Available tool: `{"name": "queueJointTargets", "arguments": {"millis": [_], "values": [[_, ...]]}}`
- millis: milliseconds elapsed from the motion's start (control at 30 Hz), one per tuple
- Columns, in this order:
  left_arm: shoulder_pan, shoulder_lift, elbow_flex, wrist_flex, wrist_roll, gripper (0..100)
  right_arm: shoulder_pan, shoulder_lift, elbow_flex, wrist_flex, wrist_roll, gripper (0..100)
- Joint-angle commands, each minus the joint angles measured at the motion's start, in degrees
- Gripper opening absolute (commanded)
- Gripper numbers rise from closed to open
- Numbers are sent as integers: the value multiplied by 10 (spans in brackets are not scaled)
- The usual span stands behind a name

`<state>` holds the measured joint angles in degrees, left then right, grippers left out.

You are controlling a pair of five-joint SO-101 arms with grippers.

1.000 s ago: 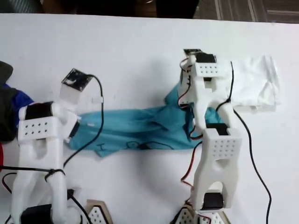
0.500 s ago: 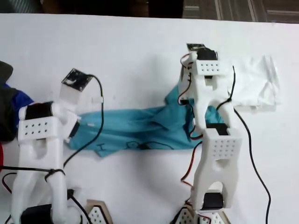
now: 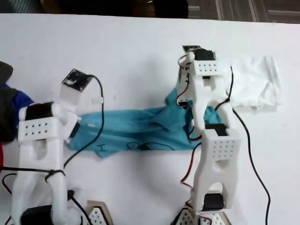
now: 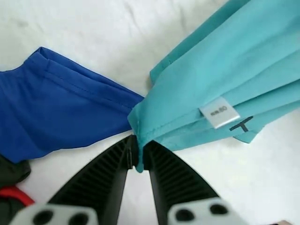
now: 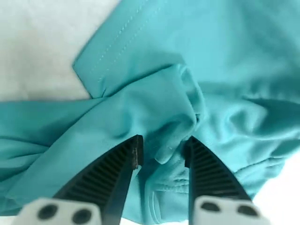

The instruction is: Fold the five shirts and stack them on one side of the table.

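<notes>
So the teal shirt [image 3: 136, 126] lies pulled into a long strip across the middle of the table [image 3: 117, 47], with loads of bare top behind it out to the far edge. The left gripper [image 4: 139, 152] is clamped tight on its corner hem, just beside a blue shirt [image 4: 61, 112] at the left edge. The right gripper [image 5: 162, 152] sits over the other end, fingers spread around a bunched fold. A white folded shirt [image 3: 255, 84] lies close behind that arm.

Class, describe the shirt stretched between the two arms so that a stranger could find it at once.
On the white table, look at the middle. The teal shirt lies there in a long band, one end pinched in the left gripper. Its neighbours are a white shirt and a dark blue shirt.
</notes>
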<state>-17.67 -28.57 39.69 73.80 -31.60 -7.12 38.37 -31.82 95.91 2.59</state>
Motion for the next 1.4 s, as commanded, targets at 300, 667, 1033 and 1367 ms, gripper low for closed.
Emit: {"name": "queueJointTargets", "arguments": {"millis": [300,667,1033,1367], "values": [[-7,-6,-23,1,2,26,-21,-3,-75,52,6,155],[-7,-4,-23,0,1,26,-31,38,-49,35,6,155],[-7,-4,-23,0,1,26,-29,138,-137,34,39,144],[-58,-6,-35,0,-44,26,-17,109,-201,47,42,19]]}}
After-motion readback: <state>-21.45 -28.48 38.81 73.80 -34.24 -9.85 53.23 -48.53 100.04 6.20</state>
